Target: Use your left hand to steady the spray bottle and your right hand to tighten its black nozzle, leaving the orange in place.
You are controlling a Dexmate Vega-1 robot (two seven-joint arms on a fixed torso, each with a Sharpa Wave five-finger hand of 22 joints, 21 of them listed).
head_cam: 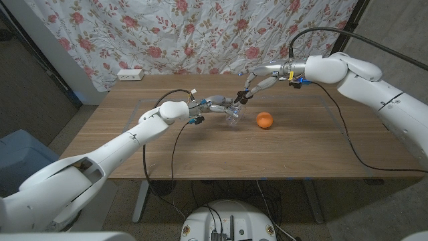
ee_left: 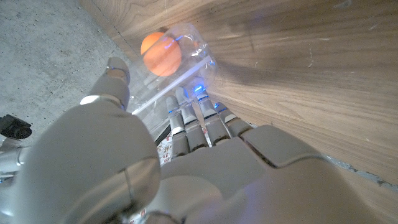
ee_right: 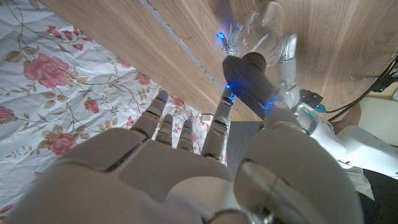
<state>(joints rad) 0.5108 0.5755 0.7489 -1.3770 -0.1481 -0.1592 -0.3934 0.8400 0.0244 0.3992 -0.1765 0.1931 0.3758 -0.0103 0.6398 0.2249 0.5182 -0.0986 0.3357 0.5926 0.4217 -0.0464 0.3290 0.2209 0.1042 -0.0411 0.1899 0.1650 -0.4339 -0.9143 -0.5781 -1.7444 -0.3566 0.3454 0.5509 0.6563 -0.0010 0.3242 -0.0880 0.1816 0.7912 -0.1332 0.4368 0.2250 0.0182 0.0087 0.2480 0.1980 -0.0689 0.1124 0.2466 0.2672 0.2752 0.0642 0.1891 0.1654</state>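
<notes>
While the clear spray bottle (head_cam: 233, 118) is gripped on the counter (head_cam: 307, 150) by the left hand (head_cam: 217, 104), its black nozzle (ee_right: 247, 78) is pinched by the right hand (head_cam: 257, 84). Risk: bottle tipped toward the orange (head_cam: 265, 120) (just beside it) if twisting outpaces the grip.

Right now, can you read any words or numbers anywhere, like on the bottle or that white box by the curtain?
No text can be read in these pictures.
The spray bottle is clear plastic and shows no legible label.
The white box at the table's far edge is too small to read.
A scrap of red and white print shows under the left hand in its wrist view, too blurred to read.
The orange bears no sign.
</notes>
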